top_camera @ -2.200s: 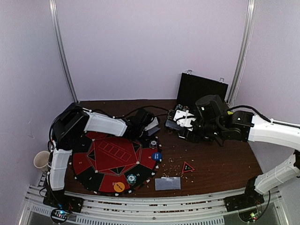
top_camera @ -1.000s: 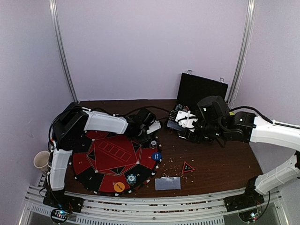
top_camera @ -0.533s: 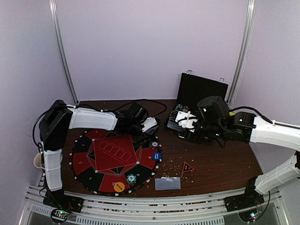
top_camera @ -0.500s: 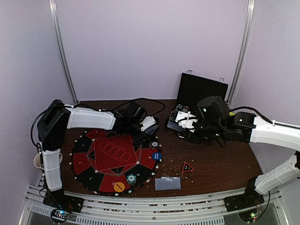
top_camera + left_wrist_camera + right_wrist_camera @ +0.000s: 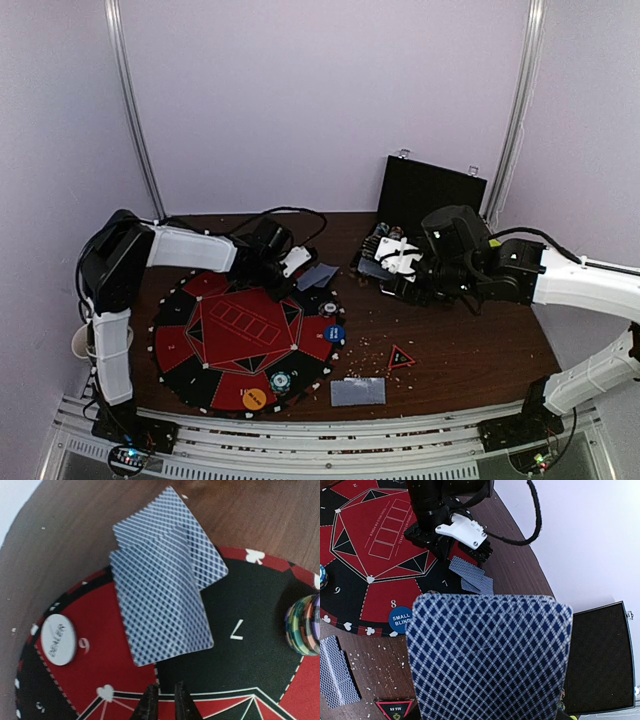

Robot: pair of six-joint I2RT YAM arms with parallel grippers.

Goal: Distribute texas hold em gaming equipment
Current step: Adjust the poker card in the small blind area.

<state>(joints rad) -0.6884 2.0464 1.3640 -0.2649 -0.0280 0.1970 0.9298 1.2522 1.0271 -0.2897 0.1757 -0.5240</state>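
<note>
Two grey-blue-backed cards lie overlapped on the mat's far right edge, over sections 6 and 7; they also show in the top view. My left gripper sits just beside them, empty, with a narrow gap between its tips; in the top view it is left of the cards. My right gripper is shut on a deck of cards that hides its fingers, held in front of the case. A chip stack, a white disc, a blue disc and an orange disc rest on the mat.
The red and black round mat fills the left half of the table. The open black case stands at the back right. More cards and a red triangle marker lie near the front. A single chip is on the mat's front.
My left gripper has let go of the two cards on the mat's far right edge and has drawn back to the left. My right arm has barely moved.
</note>
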